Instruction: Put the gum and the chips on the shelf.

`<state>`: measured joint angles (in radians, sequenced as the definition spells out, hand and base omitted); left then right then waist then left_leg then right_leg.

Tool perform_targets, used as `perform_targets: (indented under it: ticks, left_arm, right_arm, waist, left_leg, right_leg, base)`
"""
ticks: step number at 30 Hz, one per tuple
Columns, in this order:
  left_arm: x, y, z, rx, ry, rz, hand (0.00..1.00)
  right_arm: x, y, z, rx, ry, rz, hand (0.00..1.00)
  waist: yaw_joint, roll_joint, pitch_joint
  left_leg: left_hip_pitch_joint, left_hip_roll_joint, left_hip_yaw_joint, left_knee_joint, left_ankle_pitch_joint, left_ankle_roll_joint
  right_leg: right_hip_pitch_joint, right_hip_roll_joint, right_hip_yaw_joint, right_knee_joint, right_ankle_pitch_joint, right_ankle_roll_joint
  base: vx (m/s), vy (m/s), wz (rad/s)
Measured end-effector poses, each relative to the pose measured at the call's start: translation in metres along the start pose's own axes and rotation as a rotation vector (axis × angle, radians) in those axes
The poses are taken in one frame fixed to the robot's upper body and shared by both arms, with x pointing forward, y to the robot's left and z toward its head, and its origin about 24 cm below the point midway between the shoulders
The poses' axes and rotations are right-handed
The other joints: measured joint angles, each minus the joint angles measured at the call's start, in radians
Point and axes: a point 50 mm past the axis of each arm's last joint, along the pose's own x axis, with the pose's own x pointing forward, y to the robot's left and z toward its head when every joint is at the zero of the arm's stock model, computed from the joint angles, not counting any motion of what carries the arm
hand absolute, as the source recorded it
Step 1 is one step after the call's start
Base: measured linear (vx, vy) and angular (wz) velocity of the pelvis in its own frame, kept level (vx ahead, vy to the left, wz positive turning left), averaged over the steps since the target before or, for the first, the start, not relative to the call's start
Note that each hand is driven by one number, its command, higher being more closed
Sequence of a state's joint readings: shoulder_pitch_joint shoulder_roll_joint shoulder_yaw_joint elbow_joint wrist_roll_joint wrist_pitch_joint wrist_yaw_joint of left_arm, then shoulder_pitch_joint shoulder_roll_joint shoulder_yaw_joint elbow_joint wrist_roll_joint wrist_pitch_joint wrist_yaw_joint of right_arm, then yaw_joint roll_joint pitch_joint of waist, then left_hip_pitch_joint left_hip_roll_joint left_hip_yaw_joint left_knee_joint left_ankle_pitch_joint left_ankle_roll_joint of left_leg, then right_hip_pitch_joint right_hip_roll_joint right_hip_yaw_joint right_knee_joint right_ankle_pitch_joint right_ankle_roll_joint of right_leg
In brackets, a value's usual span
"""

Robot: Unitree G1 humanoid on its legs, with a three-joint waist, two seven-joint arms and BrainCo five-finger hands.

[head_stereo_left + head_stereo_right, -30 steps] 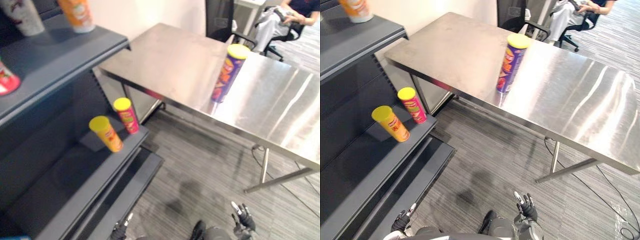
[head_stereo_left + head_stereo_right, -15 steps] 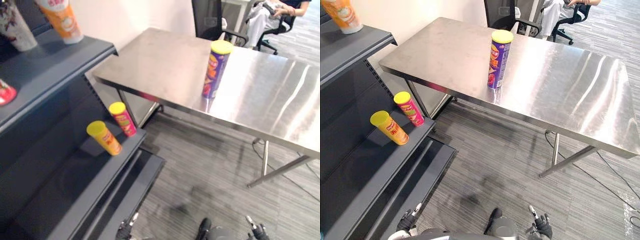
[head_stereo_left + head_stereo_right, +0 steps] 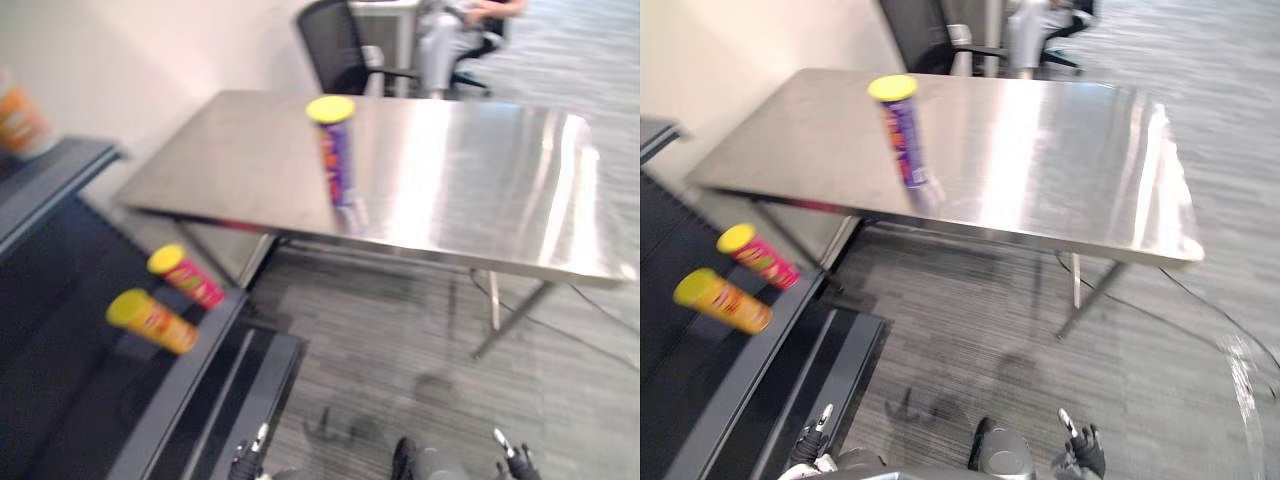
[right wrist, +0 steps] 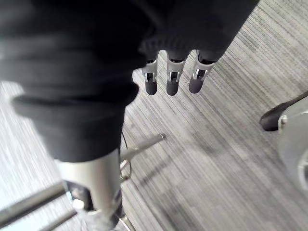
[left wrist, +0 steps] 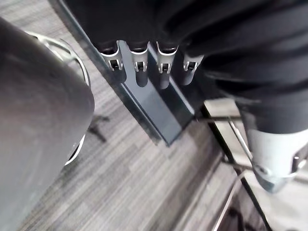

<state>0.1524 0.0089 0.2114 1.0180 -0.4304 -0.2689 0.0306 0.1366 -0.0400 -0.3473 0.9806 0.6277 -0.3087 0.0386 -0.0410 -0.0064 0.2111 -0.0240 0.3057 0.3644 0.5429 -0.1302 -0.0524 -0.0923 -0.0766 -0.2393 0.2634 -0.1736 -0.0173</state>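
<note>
A tall purple chips can (image 3: 338, 160) with a yellow lid stands upright near the front edge of the steel table (image 3: 480, 170). The dark shelf (image 3: 70, 400) rises at the left, and its middle board bears an orange can (image 3: 152, 320) and a red can (image 3: 186, 280), both yellow-lidded. My left hand (image 3: 250, 458) hangs low by the shelf's foot, fingers (image 5: 140, 70) straight and holding nothing. My right hand (image 3: 1080, 455) hangs low over the grey floor, its fingers (image 4: 172, 79) straight and empty too. Both hands are far below the table top.
An orange cup (image 3: 20, 120) stands on the shelf's top board. Behind the table are a black office chair (image 3: 335, 50) and a seated person (image 3: 450, 30). The table's slanted legs (image 3: 510, 320) stand on striped grey carpet.
The whole picture has swung, so the camera moved: shelf and table now sit further left and the table's right end shows. The cans keep their places. Both hands stay low.
</note>
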Motion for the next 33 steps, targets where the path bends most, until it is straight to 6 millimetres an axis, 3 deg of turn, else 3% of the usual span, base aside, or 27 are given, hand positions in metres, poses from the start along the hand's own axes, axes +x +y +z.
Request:
perform_targets:
  ticks: [3, 6, 11, 12, 13, 17, 23, 27, 33]
  left_arm:
    - [-0.001, -0.002, 0.002, 0.006, -0.026, -0.014, 0.00]
    - [-0.002, -0.003, 0.003, 0.002, -0.043, -0.015, 0.00]
    - [-0.004, -0.003, 0.002, 0.011, -0.054, -0.037, 0.00]
    - [-0.005, -0.004, -0.003, 0.013, -0.040, -0.051, 0.00]
    - [-0.004, 0.000, 0.000, 0.037, -0.040, -0.058, 0.00]
    - [-0.003, 0.009, 0.003, 0.088, -0.034, -0.088, 0.00]
    - [-0.001, 0.000, -0.004, 0.220, 0.032, -0.180, 0.00]
    - [-0.001, 0.002, -0.004, 0.232, 0.033, -0.159, 0.00]
    - [-0.001, 0.004, -0.005, 0.262, 0.042, -0.104, 0.00]
  right_arm:
    - [-0.003, -0.010, -0.003, -0.006, 0.011, -0.033, 0.00]
    - [-0.005, -0.010, -0.007, 0.002, 0.028, -0.039, 0.00]
    - [-0.002, -0.001, -0.004, 0.006, 0.012, -0.005, 0.00]
    - [-0.002, -0.004, -0.003, 0.006, 0.005, -0.011, 0.00]
    - [-0.004, -0.003, -0.009, 0.018, 0.023, -0.017, 0.00]
    - [-0.013, -0.004, -0.026, 0.049, 0.069, -0.033, 0.00]
    - [-0.012, -0.007, -0.030, 0.039, 0.080, -0.060, 0.00]
    - [-0.014, -0.012, -0.033, 0.017, 0.097, -0.080, 0.00]
    - [-0.017, -0.032, -0.029, -0.021, 0.096, -0.168, 0.00]
  waist:
    - [0.012, 0.007, -0.008]
    - [0.019, 0.005, -0.013]
    - [0.026, 0.010, -0.024]
    - [0.027, 0.032, -0.044]
    - [0.030, 0.004, -0.064]
    - [0.023, -0.036, -0.097]
    - [0.020, 0.005, -0.125]
    - [0.022, 0.004, -0.121]
    - [0.021, -0.003, -0.130]
  left_leg:
    - [-0.053, 0.020, -0.062, -0.106, 0.017, -0.026]
    - [-0.081, 0.003, -0.119, -0.199, 0.030, -0.048]
    - [-0.063, -0.056, -0.186, -0.285, 0.033, -0.051]
    - [-0.043, -0.066, -0.182, -0.322, 0.060, -0.065]
    - [-0.026, -0.089, -0.145, -0.313, 0.032, -0.084]
    - [-0.003, -0.150, -0.102, -0.294, -0.003, -0.043]
    - [0.015, -0.179, -0.094, -0.336, -0.019, -0.025]
    - [0.050, -0.181, -0.041, -0.373, -0.019, -0.019]
    - [0.049, -0.178, -0.059, -0.431, -0.005, -0.041]
  right_leg:
    - [0.019, 0.037, 0.048, -0.006, -0.008, -0.009]
    - [0.043, 0.049, 0.097, -0.001, -0.018, -0.001]
    - [0.055, 0.058, 0.226, 0.047, -0.050, 0.051]
    - [0.035, 0.065, 0.250, 0.080, -0.070, 0.077]
    - [0.026, 0.034, 0.272, 0.103, -0.086, 0.091]
    - [0.069, -0.041, 0.262, 0.018, -0.056, 0.133]
    - [0.088, -0.067, 0.160, -0.143, 0.097, 0.149]
    - [0.095, -0.104, 0.052, -0.184, 0.101, 0.136]
    - [0.100, -0.098, -0.010, -0.255, 0.114, 0.134]
  base:
    - [0.14, -0.059, -0.83]
    - [0.19, 0.042, -0.59]
    - [0.23, 0.205, -0.78]
    - [0.19, 0.339, -0.71]
    - [0.19, 0.341, -0.65]
    - [0.15, 0.300, -0.31]
    - [-0.02, 0.116, -0.38]
    - [-0.11, 0.045, -0.51]
    - [-0.02, -0.004, -0.09]
